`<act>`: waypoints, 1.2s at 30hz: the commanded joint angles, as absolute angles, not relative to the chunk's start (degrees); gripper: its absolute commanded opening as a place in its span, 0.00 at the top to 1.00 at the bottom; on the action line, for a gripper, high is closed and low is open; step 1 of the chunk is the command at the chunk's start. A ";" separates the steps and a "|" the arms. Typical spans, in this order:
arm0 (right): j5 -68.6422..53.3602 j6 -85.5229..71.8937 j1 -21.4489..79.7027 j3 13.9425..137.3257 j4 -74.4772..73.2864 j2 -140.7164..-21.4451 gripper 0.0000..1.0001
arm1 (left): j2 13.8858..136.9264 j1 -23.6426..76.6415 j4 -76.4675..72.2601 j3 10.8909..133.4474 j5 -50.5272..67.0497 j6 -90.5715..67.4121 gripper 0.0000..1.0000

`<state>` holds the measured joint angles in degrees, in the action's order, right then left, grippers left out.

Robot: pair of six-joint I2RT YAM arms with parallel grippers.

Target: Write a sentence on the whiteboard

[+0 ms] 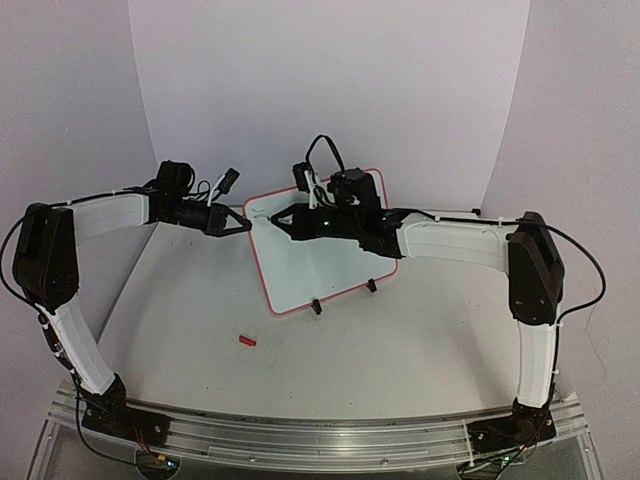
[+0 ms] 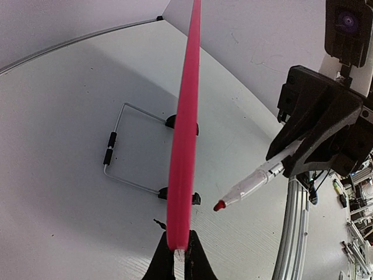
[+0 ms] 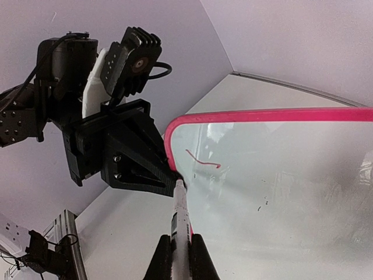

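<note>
The whiteboard (image 1: pixel 320 270), white with a red-pink rim, stands tilted on two black clip feet at mid-table. My left gripper (image 1: pixel 244 225) is shut on its left rim, which the left wrist view shows edge-on (image 2: pixel 183 146) with the jaws (image 2: pixel 179 249) pinching it. My right gripper (image 1: pixel 285 219) is shut on a thin marker (image 3: pixel 182 219). The marker's red tip (image 2: pixel 220 205) hovers just off the board's face near that corner. The only writing on the board is one short curved red stroke (image 3: pixel 203 160); no words of the sentence show.
A small red marker cap (image 1: pixel 247 341) lies on the table in front of the board. The board's wire stand (image 2: pixel 116 153) juts out behind it. Pale walls close in at the back and sides, and a metal rail (image 1: pixel 320 430) runs along the near edge.
</note>
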<state>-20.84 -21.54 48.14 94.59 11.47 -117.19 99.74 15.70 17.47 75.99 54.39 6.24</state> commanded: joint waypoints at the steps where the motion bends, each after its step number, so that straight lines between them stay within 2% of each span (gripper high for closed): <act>1: -21.33 -20.85 48.07 97.81 12.38 -115.89 1.00 | 98.21 16.97 18.96 76.83 54.70 7.70 1.00; 16: -19.97 -21.19 48.08 102.16 9.85 -119.71 1.00 | 98.27 17.16 19.29 76.98 54.51 7.87 1.00; 36: -17.38 -22.41 48.05 99.21 9.23 -120.13 1.00 | 97.98 17.45 19.38 77.08 54.45 8.05 1.00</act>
